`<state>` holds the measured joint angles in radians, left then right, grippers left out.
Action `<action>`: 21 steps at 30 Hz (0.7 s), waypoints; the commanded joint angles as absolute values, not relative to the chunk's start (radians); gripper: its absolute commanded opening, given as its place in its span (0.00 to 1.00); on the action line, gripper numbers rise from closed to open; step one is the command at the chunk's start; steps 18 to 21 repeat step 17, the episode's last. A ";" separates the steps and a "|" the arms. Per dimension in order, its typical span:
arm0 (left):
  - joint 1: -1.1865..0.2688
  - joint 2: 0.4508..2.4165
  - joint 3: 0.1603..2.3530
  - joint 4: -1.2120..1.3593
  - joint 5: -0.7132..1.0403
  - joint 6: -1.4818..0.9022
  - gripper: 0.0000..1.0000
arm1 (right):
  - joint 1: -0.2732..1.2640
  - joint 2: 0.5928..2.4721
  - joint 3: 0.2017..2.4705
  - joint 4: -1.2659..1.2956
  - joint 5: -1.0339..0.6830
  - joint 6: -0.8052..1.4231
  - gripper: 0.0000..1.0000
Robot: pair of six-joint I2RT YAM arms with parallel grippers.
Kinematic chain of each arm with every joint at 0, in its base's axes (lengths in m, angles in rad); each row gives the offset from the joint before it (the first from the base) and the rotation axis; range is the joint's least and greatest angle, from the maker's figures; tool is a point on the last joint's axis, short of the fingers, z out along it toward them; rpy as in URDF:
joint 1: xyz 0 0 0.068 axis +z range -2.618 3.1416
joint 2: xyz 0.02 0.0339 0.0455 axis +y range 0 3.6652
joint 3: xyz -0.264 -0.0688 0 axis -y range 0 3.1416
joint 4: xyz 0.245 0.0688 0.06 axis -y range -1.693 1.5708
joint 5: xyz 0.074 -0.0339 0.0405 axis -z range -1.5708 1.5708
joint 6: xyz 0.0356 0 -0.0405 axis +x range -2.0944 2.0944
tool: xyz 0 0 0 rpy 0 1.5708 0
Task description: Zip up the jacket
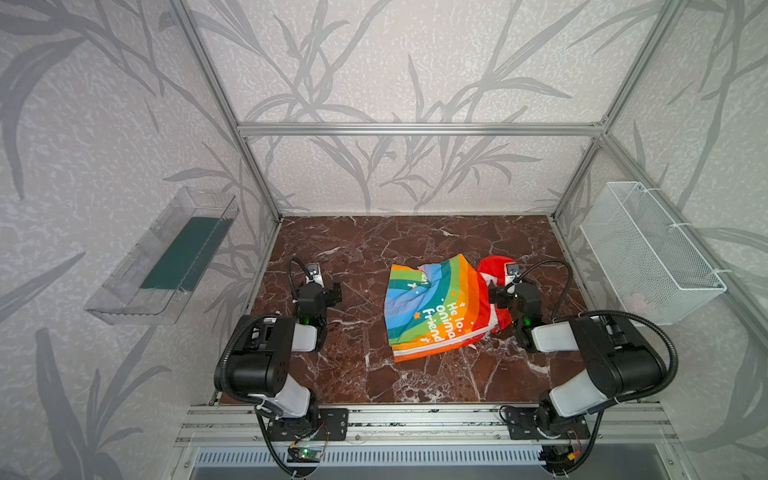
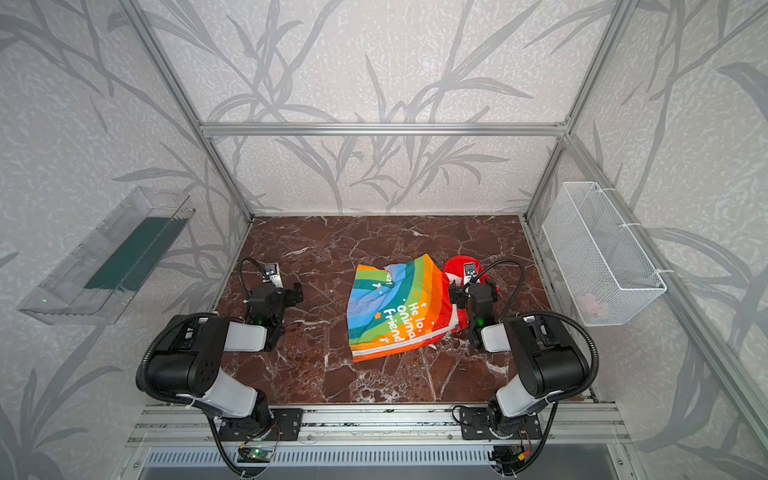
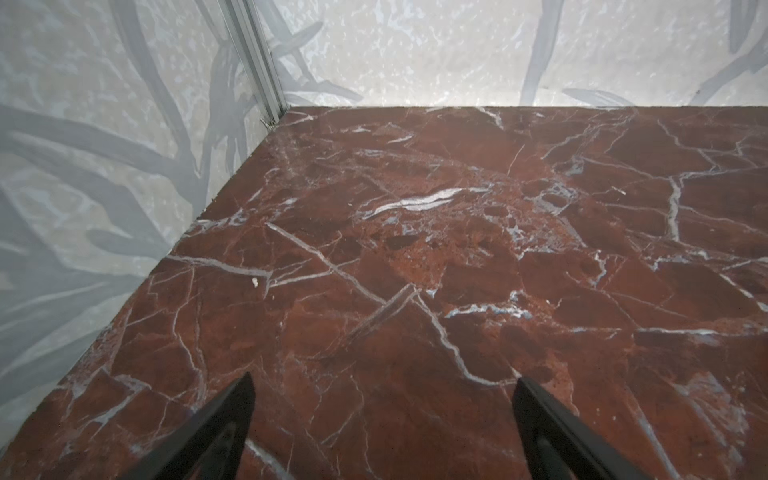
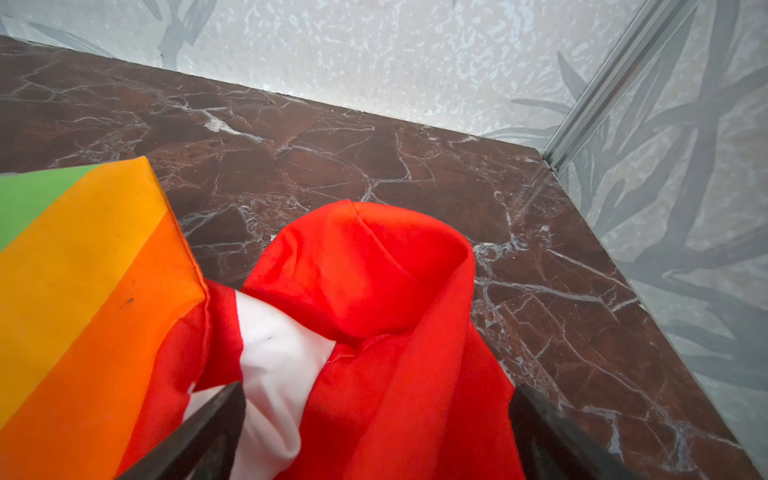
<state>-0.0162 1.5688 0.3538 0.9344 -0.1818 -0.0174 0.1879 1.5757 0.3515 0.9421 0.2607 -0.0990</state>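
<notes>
Jacket [image 1: 432, 309] lies crumpled a little right of the middle of the desk [image 1: 353, 249], rainbow stripes up, with the white lettering [image 1: 440, 322] running sideways across them. In both top views its red hood [image 1: 492, 266] bunches at the far right corner of the cloth. The right wrist view shows a fold of white lining [image 4: 274, 345] between the hood and the orange stripe.

Round about, a clear plastic tray [image 1: 166, 266] with a dark green bottom hangs on the left wall. A white wire basket [image 1: 652, 253] hangs on the right wall, with something pale in it too blurred to make out. Both are well apart from the jacket. Silver frame rails [image 1: 415, 129] edge the leaf-patterned walls. From above, the right arm [image 1: 552, 336] sits over the jacket's right edge and hides part of the red cloth.

The left claw [image 3: 384, 380] is released, its jaws spread wide over the dark red marble on the left side of the desk, well apart from the jacket. The right claw [image 4: 379, 387] is spread just as wide and hovers at the hood. One finger [image 4: 216, 415] sits over the white lining and the other by the right edge of the red cloth. The cloth lies loose between them, unpinched, and I cannot tell whether the tips touch it
</notes>
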 commanded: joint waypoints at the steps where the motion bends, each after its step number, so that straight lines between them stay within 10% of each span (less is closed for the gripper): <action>1: -0.011 1.573 0.365 0.975 -0.179 -0.011 0.99 | 0.184 1.557 0.368 0.943 0.260 -0.092 0.99; 21: -0.012 1.571 0.365 0.973 -0.178 -0.009 0.99 | 0.107 1.543 0.405 0.847 0.066 -0.069 0.99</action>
